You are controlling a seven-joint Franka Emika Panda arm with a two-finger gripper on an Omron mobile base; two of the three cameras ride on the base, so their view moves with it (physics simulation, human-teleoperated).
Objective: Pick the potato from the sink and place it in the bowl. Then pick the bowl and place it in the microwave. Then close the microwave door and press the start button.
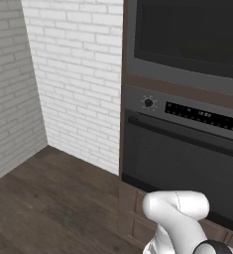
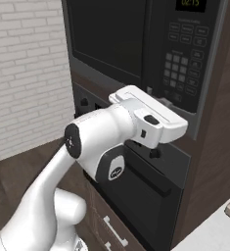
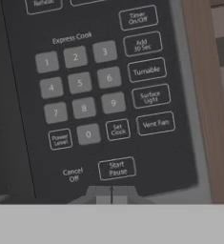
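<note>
At the microwave (image 2: 136,44) keypad, the gripper (image 3: 111,195) (jaws closed) hovers.

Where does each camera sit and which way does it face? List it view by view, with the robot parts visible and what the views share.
Left base view: behind the arm on its left, facing the oven, brick wall and floor; the arm's white elbow shows at lower right.
Right base view: behind on the right, facing the microwave with its door closed; the arm reaches to the keypad.
Hand view: on the hand, facing the keypad, the shut gripper just below the Start/Pause button.
Shared: the base views both show oven and microwave; right base and hand views share the keypad.
</note>
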